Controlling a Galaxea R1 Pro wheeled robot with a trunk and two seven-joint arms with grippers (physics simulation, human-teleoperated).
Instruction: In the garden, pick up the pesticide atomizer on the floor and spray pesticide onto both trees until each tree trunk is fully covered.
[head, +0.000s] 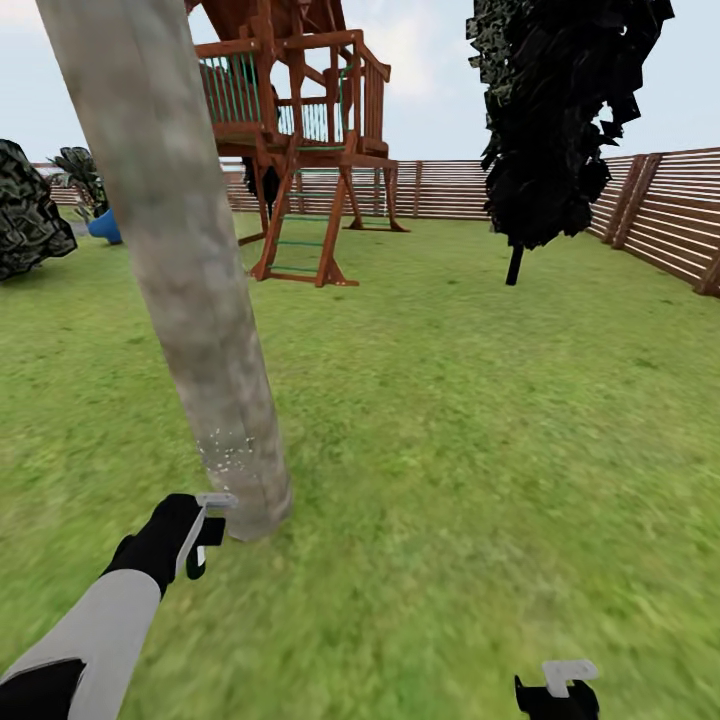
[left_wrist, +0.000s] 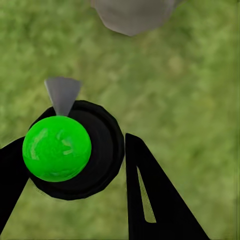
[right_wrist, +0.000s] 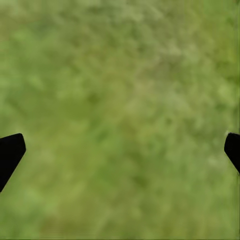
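Gripped between the black fingers (left_wrist: 150, 200) of the left gripper (left_wrist: 75, 195), the small dark pesticide atomizer with its bright green ball top (left_wrist: 57, 155) sat end-on to the wrist camera, its grey nozzle (left_wrist: 62, 94) aimed toward the thick mottled grey-beige tree trunk (head: 190, 300) just beside it. Pale specks (head: 228, 452) dotted the bark low down. Over the green grass lawn (head: 480, 420), the right gripper (right_wrist: 120, 150) hung spread wide, holding nothing.

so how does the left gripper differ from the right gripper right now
The left gripper has its black fingers closed on the small dark pesticide atomizer with the green ball top; the right gripper has its fingers spread wide with only grass between them. The left gripper is raised beside the thick grey-beige tree trunk; the right gripper hangs low, away from it. Both point down at the green lawn.
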